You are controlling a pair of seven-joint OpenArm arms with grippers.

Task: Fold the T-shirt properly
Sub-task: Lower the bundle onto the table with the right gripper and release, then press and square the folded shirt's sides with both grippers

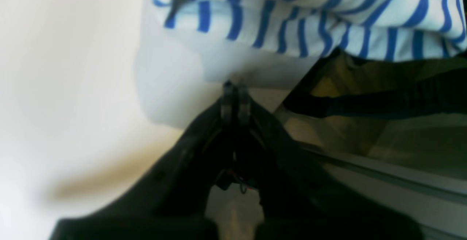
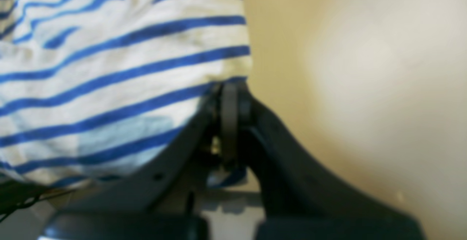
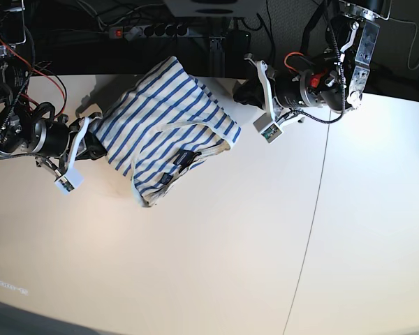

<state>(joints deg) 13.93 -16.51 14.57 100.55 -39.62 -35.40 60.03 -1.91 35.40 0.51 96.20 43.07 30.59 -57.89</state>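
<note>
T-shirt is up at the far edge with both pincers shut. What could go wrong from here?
1. The T-shirt lies bunched and skewed, so a fold now would likely come out crooked.
2. The right pincer pinches only an edge; it may slip.
3. The left pincer looks shut short of the cloth, possibly gripping nothing.

The left gripper (image 1: 233, 86) points toward the T-shirt with its jaws pressed together, its arm reaching in from the far right of the base view. The right gripper (image 2: 230, 90), jaws likewise closed, stretches in low from the left.
</note>
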